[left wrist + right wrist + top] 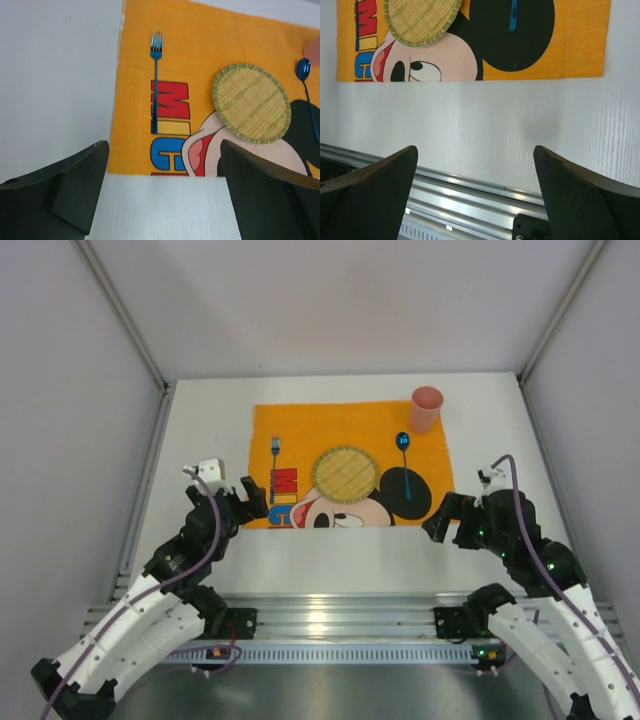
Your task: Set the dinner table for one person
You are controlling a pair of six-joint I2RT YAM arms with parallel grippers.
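The white dinner table (330,550) carries an orange cartoon-mouse placemat (300,430). On the mat lie a blue fork (275,455) at the left, a round woven plate (345,473) in the middle and a blue spoon (404,460) at the right. A pink cup (426,408) stands upright at the mat's far right corner. My left gripper (248,498) hovers open by the mat's near left corner, and my right gripper (443,518) hovers open off its near right corner. Both hold nothing. The left wrist view shows the fork (155,75) and plate (251,102) beyond the open left gripper (164,150).
Grey walls enclose the table on three sides. A metal rail (330,615) runs along the near edge, under my open right gripper (475,150) in the right wrist view. Bare white tabletop (495,125) lies between the mat and the rail.
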